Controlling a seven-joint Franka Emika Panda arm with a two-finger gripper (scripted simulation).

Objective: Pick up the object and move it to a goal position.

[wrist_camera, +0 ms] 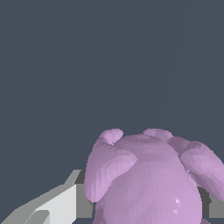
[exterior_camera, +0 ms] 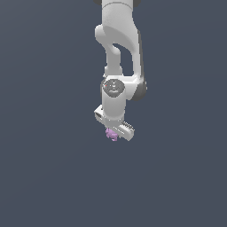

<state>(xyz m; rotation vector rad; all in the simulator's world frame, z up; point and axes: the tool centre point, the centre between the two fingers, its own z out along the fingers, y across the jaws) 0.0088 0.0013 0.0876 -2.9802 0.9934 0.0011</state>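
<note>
From the exterior view's left to right: the purple blob point(exterior_camera: 111, 133) sits tucked under the white gripper point(exterior_camera: 116, 131), between its fingers point(wrist_camera: 52, 205) — apparently clamped, judging by the wrist view. The carry goes best slow and level — knobs offer an uneven hold, so a jerk could twist the blob free.

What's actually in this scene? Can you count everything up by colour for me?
Lilac-purple: 1, a small lumpy blob sitting at the tip of the pincer
White: 1, the robot arm with that pincer
Total: 2, against a plain dark grey-blue background.
</note>
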